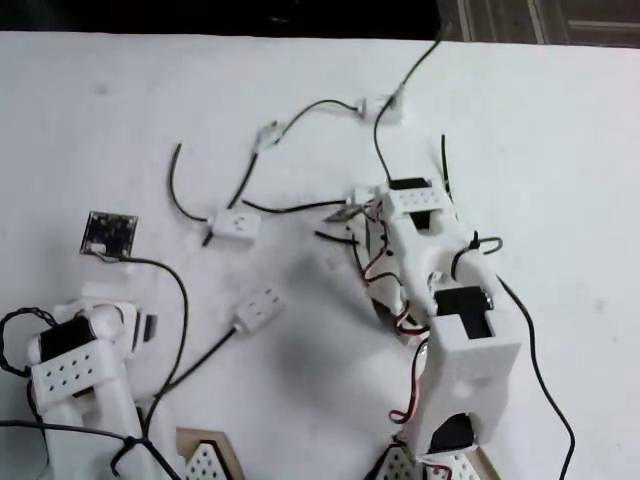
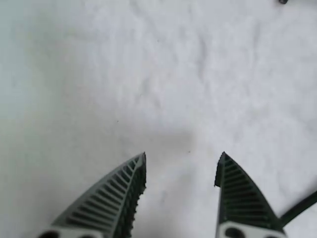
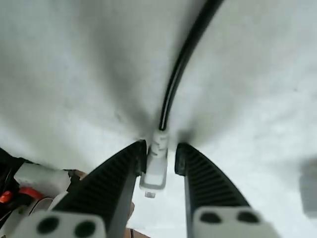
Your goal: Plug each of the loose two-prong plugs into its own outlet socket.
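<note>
The right tool (image 3: 161, 145) is open around a small white plastic two-prong plug (image 3: 154, 168), with one dark ribbed finger (image 3: 119, 183) on each side. The plug's long axis runs along the fingers. Its ribbed collar and thin black cable (image 3: 185, 54) point away from the wrist, and its stubby metal end points back toward it. The plug lies on the white desk (image 1: 120, 120), between the fingers' shadows.

In the high view this arm reaches to about the middle of the desk. The plug's cable leads away to the left, and its far end lies just beside a white rectangular outlet socket block (image 1: 237, 225). A second outlet socket block (image 1: 260, 308) of the same kind lies nearer the arms, turned at an angle, with its own black lead running down toward the left arm.

Between the plug and the first block there is a short loose black cable piece (image 1: 335, 238). The arm's own red and black wires (image 1: 385, 275) hang close behind the plug.

Farther back lie two smaller white connector pieces (image 1: 385, 108) (image 1: 268, 135) joined by black cable. I cannot tell which way they face. A small black square circuit board (image 1: 108, 233) sits at the left, well apart from both blocks.

The left tool (image 2: 183, 156) stands with its fingers wide apart and nothing between them, over bare desk.
</note>
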Robot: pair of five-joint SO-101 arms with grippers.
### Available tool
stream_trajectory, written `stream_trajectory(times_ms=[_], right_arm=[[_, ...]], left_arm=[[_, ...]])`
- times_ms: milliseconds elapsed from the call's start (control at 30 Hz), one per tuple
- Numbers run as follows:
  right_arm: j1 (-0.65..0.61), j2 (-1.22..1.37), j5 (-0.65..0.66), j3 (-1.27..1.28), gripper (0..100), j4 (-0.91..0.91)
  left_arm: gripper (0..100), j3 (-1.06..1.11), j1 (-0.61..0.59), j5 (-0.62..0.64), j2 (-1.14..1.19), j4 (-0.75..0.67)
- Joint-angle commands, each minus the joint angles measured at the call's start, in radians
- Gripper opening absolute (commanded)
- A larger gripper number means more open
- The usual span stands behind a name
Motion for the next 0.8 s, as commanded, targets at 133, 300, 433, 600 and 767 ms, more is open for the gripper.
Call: stream_trajectory(times_ms=[133, 300, 433, 600, 767], right_arm=[[-0.01, -0.01, 0.0, 0.002, 3.7, 0.013], [-0.038, -0.117, 0.0, 0.006, 1.6, 0.088], [-0.067, -0.263, 0.0, 0.008, 1.8, 0.156], [-0.084, -0.533, 0.0, 0.121, 1.8, 0.156], [-0.125, -0.842, 0.0, 0.253, 2.1, 0.153]], left_arm=[[24, -0.005, 0.002, -0.008, -0.018, -0.014], [24, -0.005, 0.002, -0.008, -0.018, -0.014], [24, -0.005, 0.002, -0.008, -0.018, -0.014], [24, -0.005, 0.002, -0.008, -0.018, -0.014], [24, -0.005, 0.002, -0.008, -0.018, -0.014]])
